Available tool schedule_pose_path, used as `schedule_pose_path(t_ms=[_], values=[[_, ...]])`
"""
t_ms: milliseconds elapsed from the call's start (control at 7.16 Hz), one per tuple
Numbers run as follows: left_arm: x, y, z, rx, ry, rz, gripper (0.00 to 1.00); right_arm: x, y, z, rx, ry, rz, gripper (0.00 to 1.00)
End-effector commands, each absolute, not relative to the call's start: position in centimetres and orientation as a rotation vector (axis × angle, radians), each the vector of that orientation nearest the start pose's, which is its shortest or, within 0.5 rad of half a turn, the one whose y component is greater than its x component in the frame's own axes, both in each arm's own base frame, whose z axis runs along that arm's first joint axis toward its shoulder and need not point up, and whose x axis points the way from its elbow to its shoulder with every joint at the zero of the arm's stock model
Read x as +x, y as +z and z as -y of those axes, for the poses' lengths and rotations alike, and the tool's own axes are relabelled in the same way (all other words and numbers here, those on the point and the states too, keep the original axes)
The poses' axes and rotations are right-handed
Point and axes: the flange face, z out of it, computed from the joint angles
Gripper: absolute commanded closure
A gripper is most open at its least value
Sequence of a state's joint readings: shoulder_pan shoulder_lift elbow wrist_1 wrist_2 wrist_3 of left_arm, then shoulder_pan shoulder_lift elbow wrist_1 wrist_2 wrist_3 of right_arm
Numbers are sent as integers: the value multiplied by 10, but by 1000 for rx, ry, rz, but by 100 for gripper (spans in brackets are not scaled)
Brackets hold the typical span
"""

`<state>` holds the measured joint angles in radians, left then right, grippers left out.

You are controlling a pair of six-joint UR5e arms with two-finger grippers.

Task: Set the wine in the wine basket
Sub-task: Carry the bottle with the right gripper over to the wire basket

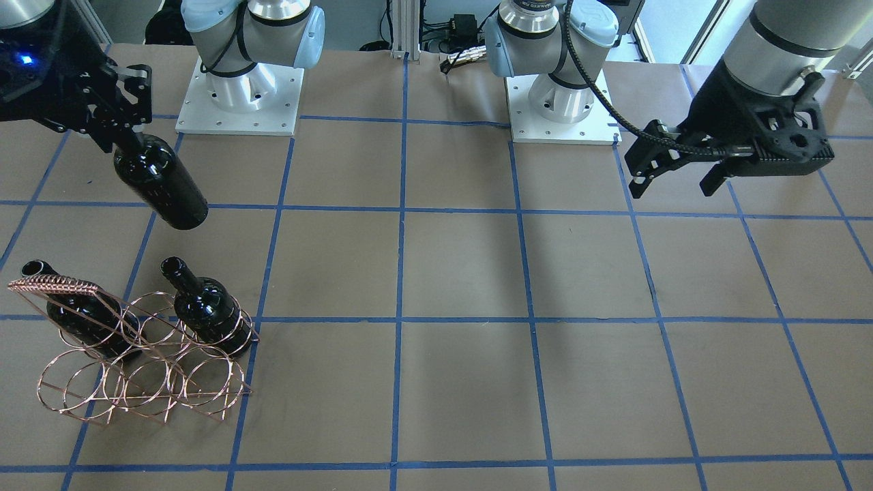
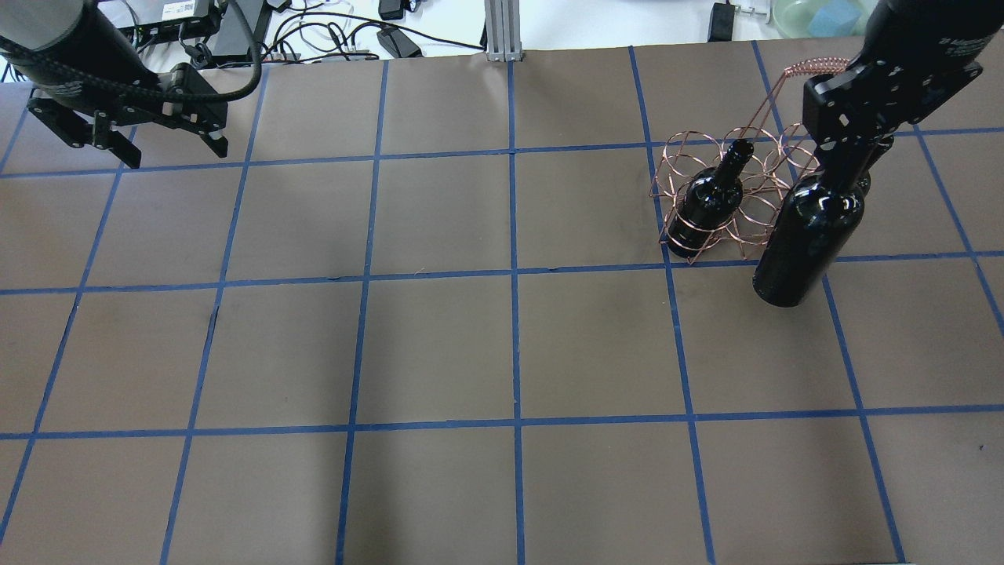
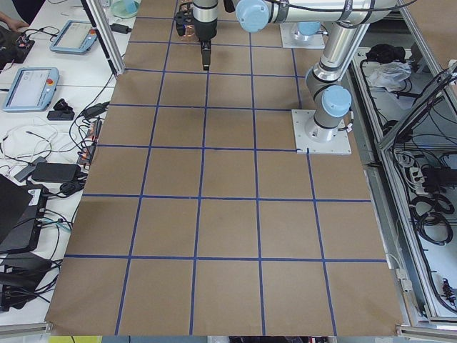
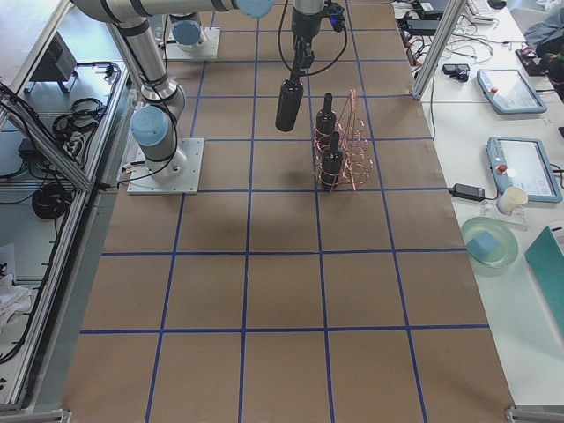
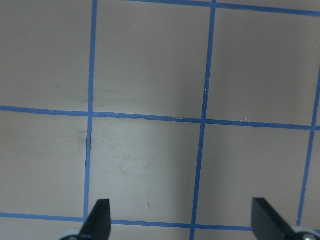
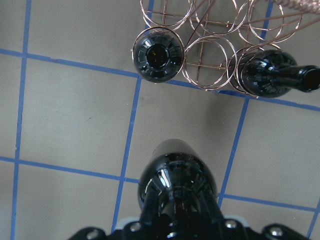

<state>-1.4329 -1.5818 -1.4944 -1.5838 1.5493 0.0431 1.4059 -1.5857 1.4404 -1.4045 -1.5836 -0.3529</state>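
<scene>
My right gripper (image 1: 134, 138) is shut on the neck of a glossy black wine bottle (image 1: 161, 181) and holds it upright in the air, on my side of the basket. It also shows in the overhead view (image 2: 808, 235) and the right wrist view (image 6: 172, 185). The copper wire wine basket (image 1: 140, 372) stands on the table and holds two more black bottles (image 6: 157, 55) (image 6: 270, 75) in the row nearest me. The ring between them (image 6: 210, 62) has no bottle in it. My left gripper (image 2: 174, 154) is open and holds nothing, far from the basket.
The table (image 2: 510, 353) is covered in brown paper with a blue tape grid. The two arm bases (image 1: 239, 95) (image 1: 559, 102) stand at its robot-side edge. Cables and devices (image 2: 314, 31) lie beyond the far edge.
</scene>
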Motion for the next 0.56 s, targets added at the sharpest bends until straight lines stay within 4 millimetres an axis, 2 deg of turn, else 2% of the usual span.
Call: schedule_pose_path(t_ms=[0,140,279,419], values=[[-126,524,505,-224,-146,-3155,0,34,538,522,-281,-104,-3148,100],[-154,524,499,-219,-164,-3155,0,31,541,533,-279,-174,-3158,100],[-172,524,494,-203,-165,-3161,0,26,529,549,-275,-198,-3162,100],[-176,525,492,-207,-167,-3163,0,24,525,556,-272,-217,-3158,100]])
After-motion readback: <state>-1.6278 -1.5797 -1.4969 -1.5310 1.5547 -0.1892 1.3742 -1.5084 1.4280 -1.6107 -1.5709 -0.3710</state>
